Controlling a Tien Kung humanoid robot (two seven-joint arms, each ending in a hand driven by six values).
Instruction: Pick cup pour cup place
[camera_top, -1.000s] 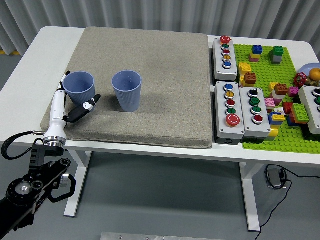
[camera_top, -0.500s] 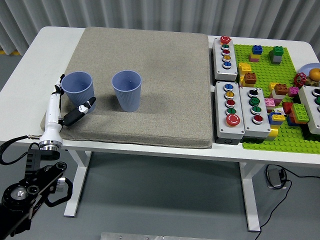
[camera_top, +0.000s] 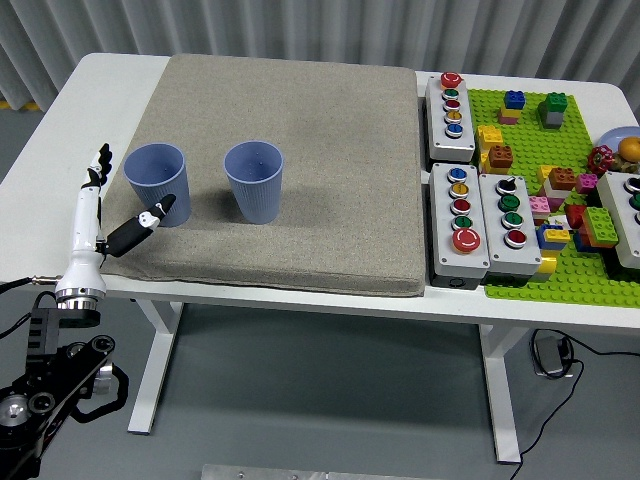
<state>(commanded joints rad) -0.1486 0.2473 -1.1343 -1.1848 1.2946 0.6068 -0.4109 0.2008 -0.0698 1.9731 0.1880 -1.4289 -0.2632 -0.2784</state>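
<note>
Two blue cups stand upright on the grey mat (camera_top: 300, 150): the left cup (camera_top: 157, 183) and the right cup (camera_top: 254, 180), a short gap apart. My left hand (camera_top: 120, 195) is just left of the left cup, white palm edge-on, fingers spread, thumb pointing toward the cup's base. It holds nothing and is clear of the cup. My right arm is out of view.
Grey button boxes (camera_top: 455, 170) stand to the right of the mat. A green brick baseplate (camera_top: 560, 250) with several coloured bricks fills the table's right end. The white table (camera_top: 60, 130) shows bare at the left of the mat.
My left hand has drawn back to the left, away from the left cup, which it was around a second ago. Both cups stay put.
</note>
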